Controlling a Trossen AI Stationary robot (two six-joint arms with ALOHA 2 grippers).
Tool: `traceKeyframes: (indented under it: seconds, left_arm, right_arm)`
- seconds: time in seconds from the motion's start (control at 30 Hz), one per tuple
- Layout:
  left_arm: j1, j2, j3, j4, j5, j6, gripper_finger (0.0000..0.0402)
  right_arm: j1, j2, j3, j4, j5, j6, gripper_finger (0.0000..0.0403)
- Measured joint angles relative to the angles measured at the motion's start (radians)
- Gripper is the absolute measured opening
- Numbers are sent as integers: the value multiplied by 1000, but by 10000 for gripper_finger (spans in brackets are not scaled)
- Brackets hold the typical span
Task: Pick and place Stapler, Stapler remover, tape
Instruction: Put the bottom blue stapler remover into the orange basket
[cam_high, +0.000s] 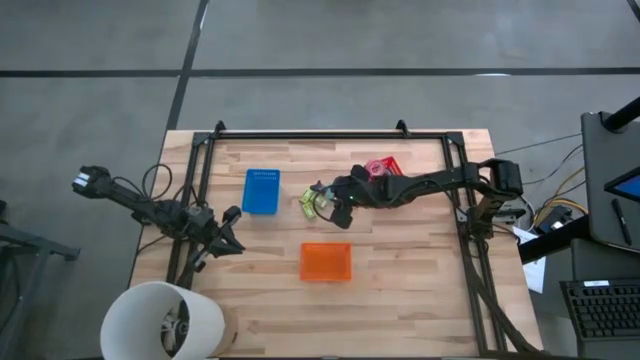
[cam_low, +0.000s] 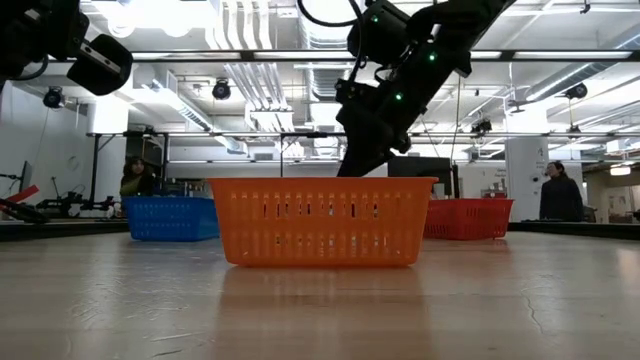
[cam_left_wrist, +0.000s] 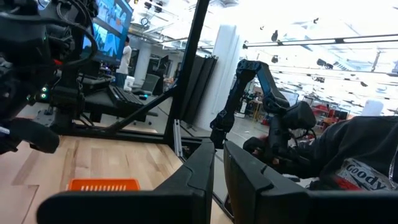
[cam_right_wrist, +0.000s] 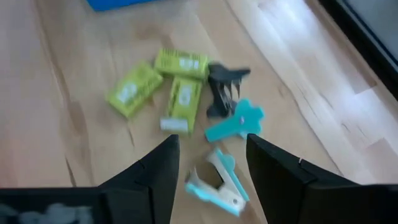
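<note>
Fingers wide, my right gripper (cam_right_wrist: 208, 162) hovers over a teal remover (cam_right_wrist: 216, 180) mid-table; left gripper (cam_left_wrist: 217, 180) narrow, parked at the left edge.

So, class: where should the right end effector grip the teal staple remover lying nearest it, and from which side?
Grip the teal remover across its narrow body, descending from above. It lies flat on the table, and the right end effector is already open just over it.

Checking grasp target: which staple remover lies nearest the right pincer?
The white-and-teal staple remover, lying between the open right pincer's fingers; the plain teal one and black one lie beyond.
</note>
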Motion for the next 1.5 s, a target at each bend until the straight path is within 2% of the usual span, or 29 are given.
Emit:
traceKeyframes:
  seconds: [0.17, 0.4, 0.77, 1.1, 1.5]
  left_arm:
    - [0, 0, 0, 0, 0, 0, 39]
    - [0, 0, 0, 0, 0, 0, 39]
    - [0, 0, 0, 0, 0, 0, 39]
    - [0, 0, 0, 0, 0, 0, 39]
    - [0, 0, 0, 0, 0, 0, 39]
  right_arm:
    - [0, 0, 0, -89, -47, -85, 173]
    - [2, 5, -11, -98, -97, -179, 162]
    - [2, 5, -77, -43, -96, -272, 145]
    - [2, 6, -85, 30, -71, -355, 143]
    - [2, 95, -93, 57, -65, -356, 120]
